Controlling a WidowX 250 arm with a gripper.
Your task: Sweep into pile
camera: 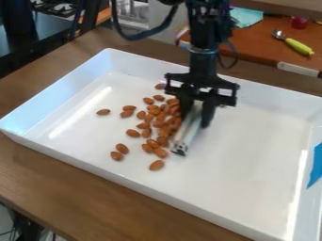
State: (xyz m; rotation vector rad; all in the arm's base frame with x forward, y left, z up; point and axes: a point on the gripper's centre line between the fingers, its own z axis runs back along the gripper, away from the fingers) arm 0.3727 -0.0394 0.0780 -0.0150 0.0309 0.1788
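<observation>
The wooden counter point(113, 202) runs along the near side; on it sits a large white tray point(245, 174) with raised walls, set at an angle; a blue patch point(316, 167) shows on its right wall; inside, the nearest almond point(156, 165) lies on its own, just near of the main cluster; a pair of almonds point(119, 152) sits a little farther and to the left; next comes the lower end of a pale, narrow bar point(187, 129), dark at its tip, slanting toward the near left; the almond cluster point(164, 120) gathers along the bar's left side, dense beside it and looser toward the left, some nuts apparently overlapping; one stray almond point(103, 112) lies well apart at the left; the black hand point(196, 113) hangs over the tray right of its middle, grasping the bar between its two fingers; the cluster's far end thins out just left of the hand; beyond the tray's far wall is a reddish-brown surface point(264, 44), bearing a spoon with a yellow-green handle point(299, 46) at the right, a small red object point(299, 22) farther back and a light teal cloth point(246, 16) to their left.
</observation>
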